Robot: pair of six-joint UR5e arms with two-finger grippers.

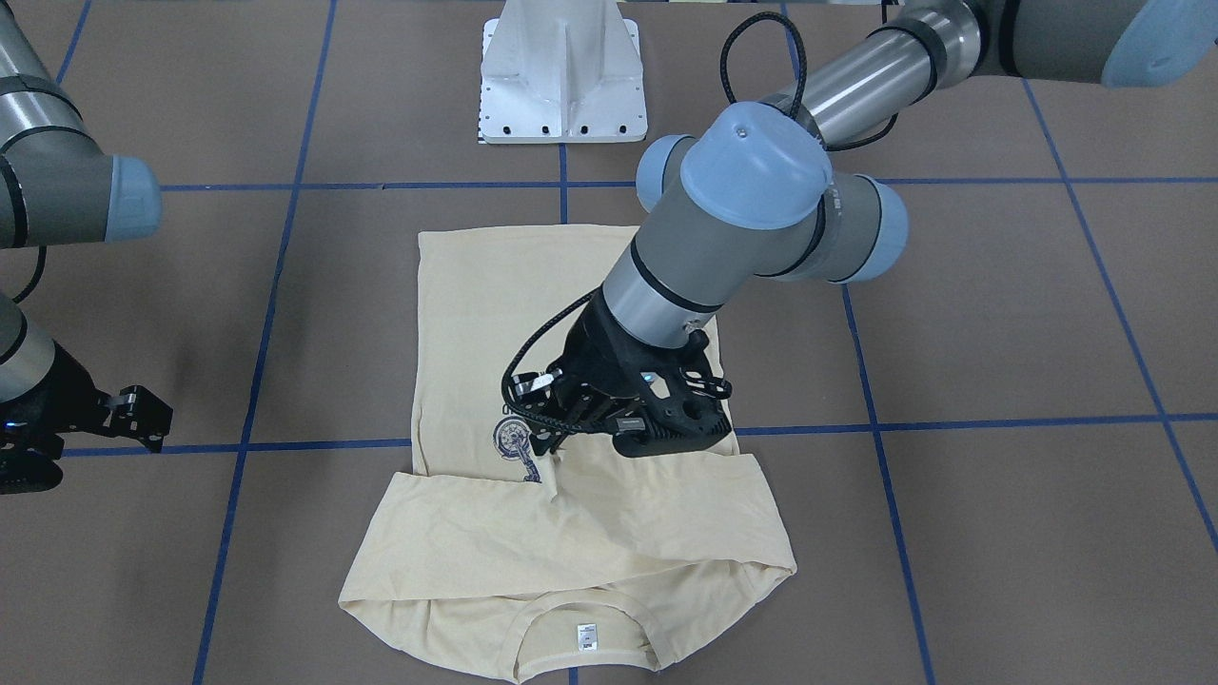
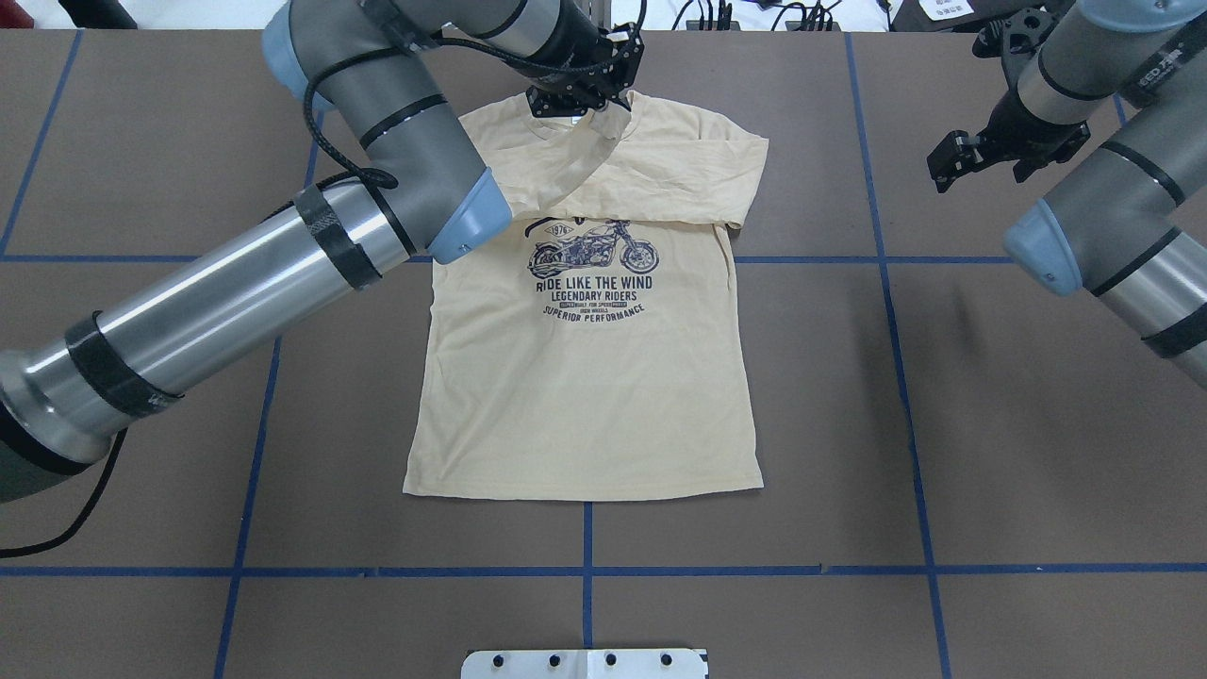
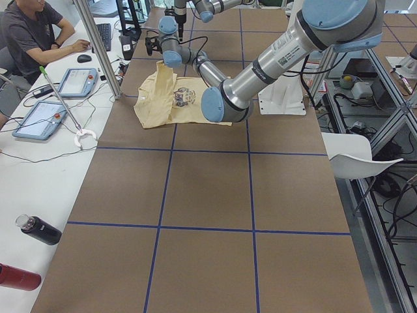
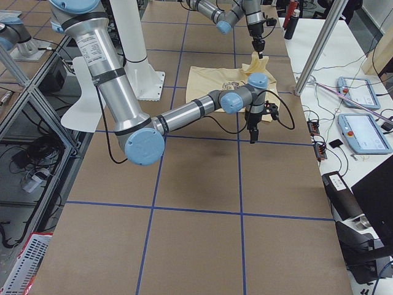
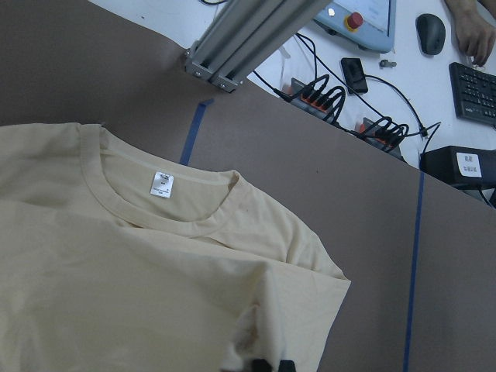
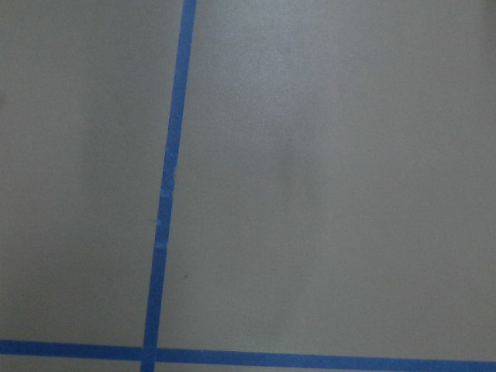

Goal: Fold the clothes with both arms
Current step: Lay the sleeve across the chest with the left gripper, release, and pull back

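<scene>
The cream-yellow shirt (image 2: 585, 377) lies flat, front up, in the middle of the table, its navy motorcycle print (image 2: 592, 269) showing. The collar with the white neck tag (image 1: 586, 636) points away from the robot. My left gripper (image 2: 580, 94) hovers over the collar end, shut on a strip of the shirt's fabric that it has drawn up and across the chest; its tips pinch cloth in the left wrist view (image 5: 267, 364). My right gripper (image 2: 948, 160) hangs open and holds nothing over bare table, well to the shirt's right.
The white pedestal base (image 1: 563, 71) stands at the robot's side of the table. Blue tape lines (image 6: 167, 194) cross the brown surface. Beyond the far edge are an aluminium post (image 5: 248, 39), cables, tablets and a seated person (image 3: 32, 32). Two bottles (image 3: 39, 229) stand at the left end.
</scene>
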